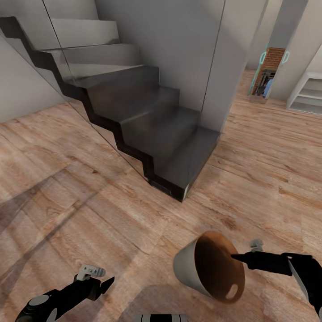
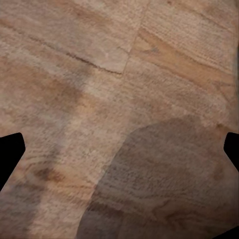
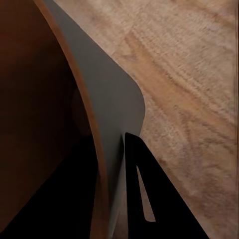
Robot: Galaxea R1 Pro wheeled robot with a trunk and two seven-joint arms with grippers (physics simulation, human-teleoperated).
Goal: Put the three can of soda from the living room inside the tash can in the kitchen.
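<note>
The trash can [image 1: 197, 264] hangs tilted above the wood floor at the lower middle of the head view; it is grey outside and copper-brown inside, and its mouth faces me. My right gripper [image 1: 236, 258] is shut on its rim. In the right wrist view one finger sits inside the brown wall and the other outside the grey wall [image 3: 99, 89], with the gripper [image 3: 113, 154] pinching between them. My left gripper [image 1: 107, 281] hovers low at the left, open and empty, its fingertips [image 2: 10, 154] wide apart over bare planks. The soda cans are out of view.
A dark staircase [image 1: 147, 116] with a glass side panel rises straight ahead, its lowest step close in front. Light wood floor [image 1: 268, 147] runs past it on the right toward a brick fireplace [image 1: 273, 58] and white shelves [image 1: 308, 94] in the distance.
</note>
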